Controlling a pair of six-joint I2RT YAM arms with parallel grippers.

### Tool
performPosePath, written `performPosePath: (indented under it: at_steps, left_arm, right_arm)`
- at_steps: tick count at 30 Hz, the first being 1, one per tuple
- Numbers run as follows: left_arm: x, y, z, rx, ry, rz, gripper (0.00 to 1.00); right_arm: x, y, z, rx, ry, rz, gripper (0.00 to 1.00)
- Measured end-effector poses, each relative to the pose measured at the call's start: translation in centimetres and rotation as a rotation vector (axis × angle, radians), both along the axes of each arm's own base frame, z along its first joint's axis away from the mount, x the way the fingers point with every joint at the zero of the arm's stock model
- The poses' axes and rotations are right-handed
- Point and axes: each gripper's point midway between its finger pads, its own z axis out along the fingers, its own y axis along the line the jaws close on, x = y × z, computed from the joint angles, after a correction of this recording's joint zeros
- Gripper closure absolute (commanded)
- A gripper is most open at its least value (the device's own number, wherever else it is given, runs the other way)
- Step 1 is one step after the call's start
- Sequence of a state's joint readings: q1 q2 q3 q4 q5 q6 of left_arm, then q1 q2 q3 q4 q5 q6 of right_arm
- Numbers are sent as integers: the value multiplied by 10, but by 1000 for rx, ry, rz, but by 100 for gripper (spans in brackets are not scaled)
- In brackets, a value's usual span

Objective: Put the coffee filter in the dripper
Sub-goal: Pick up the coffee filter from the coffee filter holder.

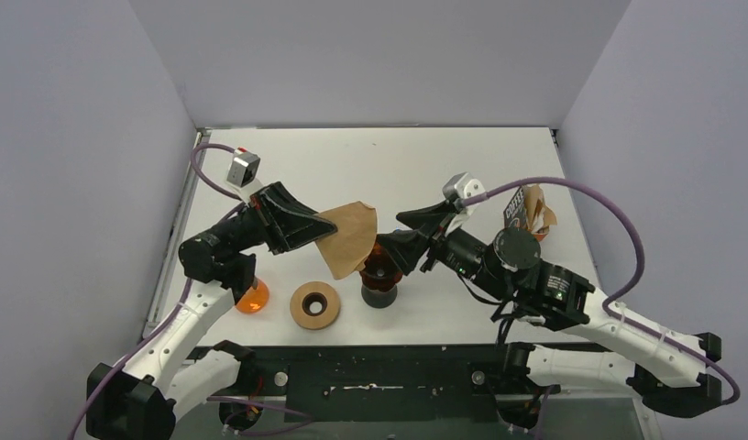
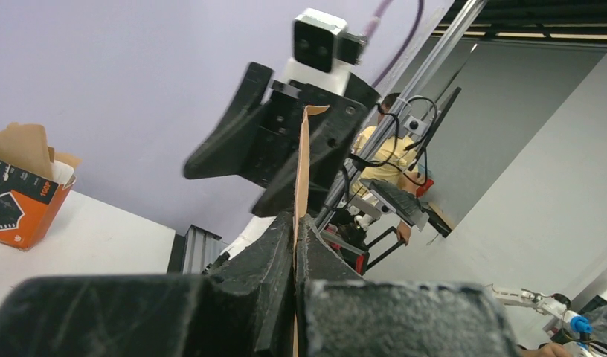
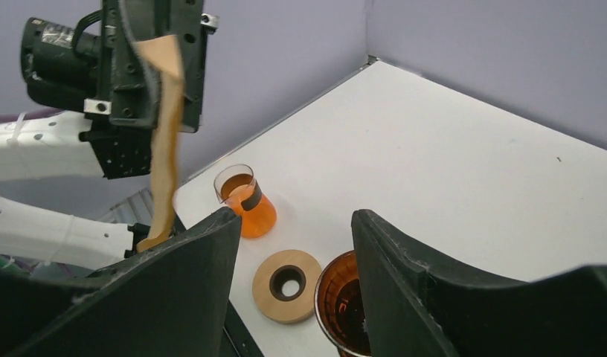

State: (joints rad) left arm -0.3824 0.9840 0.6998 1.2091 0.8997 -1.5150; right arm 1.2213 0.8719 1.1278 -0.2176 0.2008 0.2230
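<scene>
Carrying step in hand, judged from layout: coffee filter [image 1: 352,234] pinched by one edge in left pincer [image 1: 326,227], which is pressed together on the paper. Filter hanging tilted, above and left of dripper [image 1: 381,268], lower corner well above the rim; not yet seated.

Right pincer [image 1: 400,240] spread, gripping nothing, just right of dripper and well above its top. From right wrist view: amber mouth of dripper low between the two fingers; filter's lower tip near or touching one finger, cannot tell which.

Next move, as a judgement: filter looks folded flat, so needs opening into a cone, possibly with right pincer taking the free edge, then lowering point-first into the mouth. Thin paper, likely to buckle if pushed off-centre.

Writing: black-and-orange filter box [image 1: 524,213], well right of and behind dripper, reads "COFFEE" from above; "FILTER" and "100P" legible from left wrist view. Nothing else readable.

Also on table [image 1: 398,165]: wooden ring [image 1: 315,304] just left-front of dripper; beaker of orange liquid [image 1: 253,295] further left.
</scene>
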Motion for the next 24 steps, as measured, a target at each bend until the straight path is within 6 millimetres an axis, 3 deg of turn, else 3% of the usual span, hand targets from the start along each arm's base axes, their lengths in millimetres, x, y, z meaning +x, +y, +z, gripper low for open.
performPosePath:
  at_steps: [4, 9, 18, 24]
  left_arm:
    - [-5, 4, 3, -20, -5, 14, 100]
    - [-3, 11, 2, -45, 2, 77, 100]
    - [29, 19, -16, -87, 121, 202, 100]
    - [48, 21, -31, -98, 209, 258, 100]
  right_arm:
    - [25, 3, -6, 44, 73, 19, 44]
    - [35, 1, -11, 99, 146, 89, 44]
    - [30, 2, -30, 218, 259, 271, 48]
    - [17, 10, -17, 279, 260, 400, 53]
